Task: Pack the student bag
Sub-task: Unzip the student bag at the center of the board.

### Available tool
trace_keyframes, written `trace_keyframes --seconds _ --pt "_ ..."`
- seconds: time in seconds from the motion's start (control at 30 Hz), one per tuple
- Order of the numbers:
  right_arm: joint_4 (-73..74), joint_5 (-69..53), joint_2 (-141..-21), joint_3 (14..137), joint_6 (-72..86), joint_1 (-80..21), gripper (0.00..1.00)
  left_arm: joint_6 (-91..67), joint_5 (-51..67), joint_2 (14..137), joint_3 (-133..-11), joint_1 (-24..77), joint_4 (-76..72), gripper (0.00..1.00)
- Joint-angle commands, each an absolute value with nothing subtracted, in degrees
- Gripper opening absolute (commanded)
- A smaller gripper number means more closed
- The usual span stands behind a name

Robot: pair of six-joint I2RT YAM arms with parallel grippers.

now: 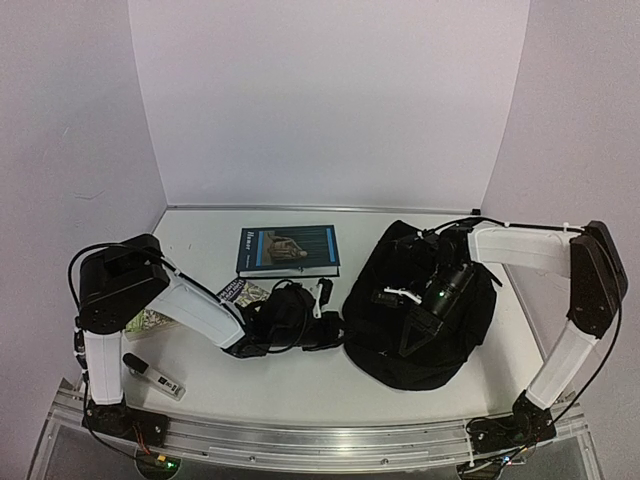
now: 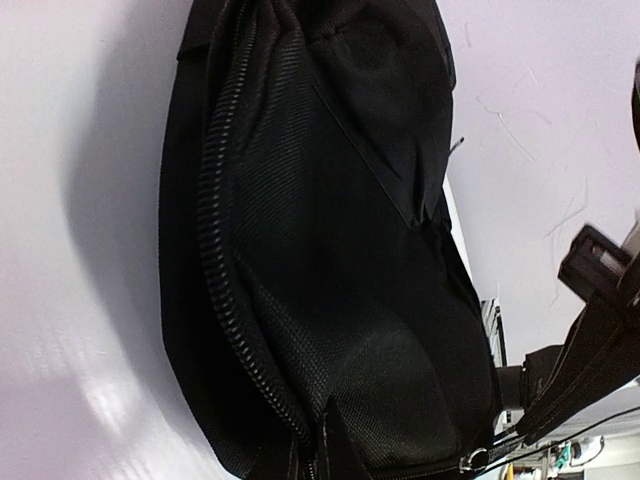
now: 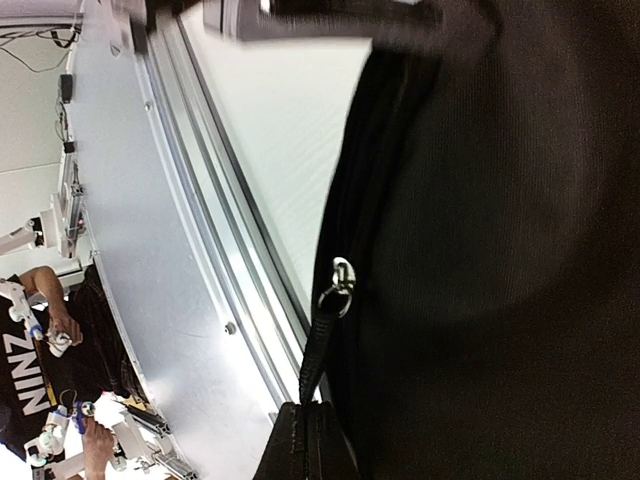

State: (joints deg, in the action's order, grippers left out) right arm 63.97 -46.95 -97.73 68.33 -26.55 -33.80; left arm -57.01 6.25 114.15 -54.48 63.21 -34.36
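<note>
Opening student bag [image 1: 400,350]: right gripper [image 3: 308,425] clamped on zipper pull [image 3: 320,350], left gripper [image 2: 322,440] pinched on bag edge; next, likely draw zipper open against that hold

White table [image 1: 300,385] enclosed on three sides by plain matte white panels: back wall [image 1: 330,100], left wall [image 1: 60,120] and right wall [image 1: 590,100]. A thin metal strip [image 1: 320,208] marks the table's far edge. A ribbed aluminium rail [image 1: 320,438] spans its near edge. Light is even and diffuse, with soft shadows and a pale glare patch [image 2: 110,400] on the tabletop. Beyond the near edge, the right wrist view shows a pale grey surface [image 3: 130,200] and part of a person in a black lettered shirt [image 3: 40,350].
</note>
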Motion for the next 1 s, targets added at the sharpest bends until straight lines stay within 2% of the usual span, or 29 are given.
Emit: trace_keyframes --seconds 0.0,0.23,0.3,0.33,0.47,0.63,0.77,0.9,0.97 --pt "65.47 -43.20 -92.55 66.69 -26.84 -34.01 0.00 -55.33 4.30 108.41 -53.52 59.34 -30.62 0.00" --pt "66.07 -37.91 -90.04 65.79 -27.30 -34.01 0.00 -51.11 5.20 105.20 -54.52 53.92 -22.04 0.00" --pt "65.96 -37.53 -90.40 65.95 -27.49 -34.03 0.00 -50.34 5.69 104.61 -55.02 52.43 -20.84 0.03" --pt "65.79 -38.03 -90.74 66.18 -27.57 -34.02 0.00 -49.37 6.58 104.38 -55.36 52.07 -21.17 0.08" --pt "63.56 -43.28 -94.07 68.26 -25.50 -34.07 0.00 -44.72 13.82 103.99 -57.59 53.32 -22.35 0.38" --pt "62.85 -46.46 -97.36 71.40 -24.91 -34.45 0.00 -38.74 11.94 100.27 -57.34 59.36 -18.31 0.63" --pt "62.97 -47.85 -98.48 72.94 -24.54 -34.63 0.00 -29.23 11.43 96.46 -55.63 63.60 -16.82 0.70" --pt "62.97 -48.20 -99.03 73.56 -24.35 -34.63 0.00 -22.46 12.22 92.17 -51.57 63.72 -17.50 0.91" --pt "63.04 -48.34 -99.10 73.35 -24.32 -34.63 0.00 -17.97 13.14 90.76 -50.62 63.72 -17.38 0.92"
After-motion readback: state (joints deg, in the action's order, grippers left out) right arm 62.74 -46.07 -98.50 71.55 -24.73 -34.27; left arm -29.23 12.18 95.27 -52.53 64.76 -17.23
